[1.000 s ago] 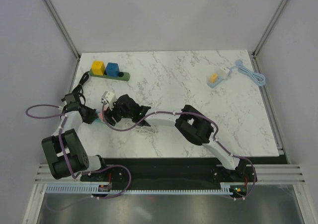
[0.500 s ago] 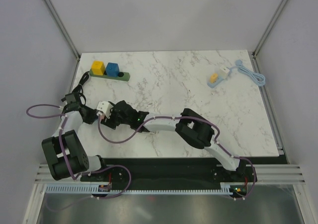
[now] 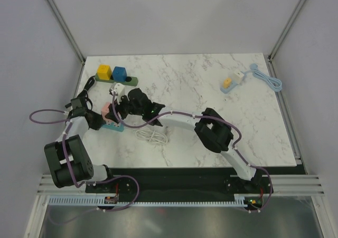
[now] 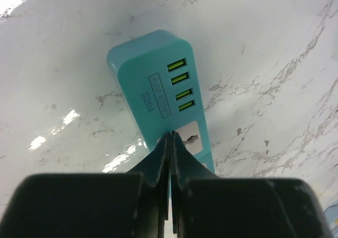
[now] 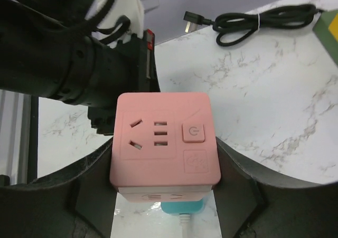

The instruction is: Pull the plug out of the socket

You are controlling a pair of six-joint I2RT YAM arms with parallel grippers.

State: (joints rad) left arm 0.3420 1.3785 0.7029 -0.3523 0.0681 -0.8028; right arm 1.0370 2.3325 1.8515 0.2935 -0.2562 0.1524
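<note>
Plastic: pink cube socket [image 5: 163, 143] in right jaws; rounded teal strip [image 4: 138, 72] on marble [image 4: 274, 53].

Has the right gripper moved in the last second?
Yes. The right gripper, around the pink cube, has shifted away from the arm bases, toward the green power strip.

Pink cube adapter [image 5: 163, 143] is held well above teal power strip [image 4: 153, 85], unplugged.

Grey-veined white marble table [image 3: 211, 101], pink cube socket [image 5: 163, 137], teal strip [image 4: 153, 85] w/ green USB ports [image 4: 178, 78].
</note>
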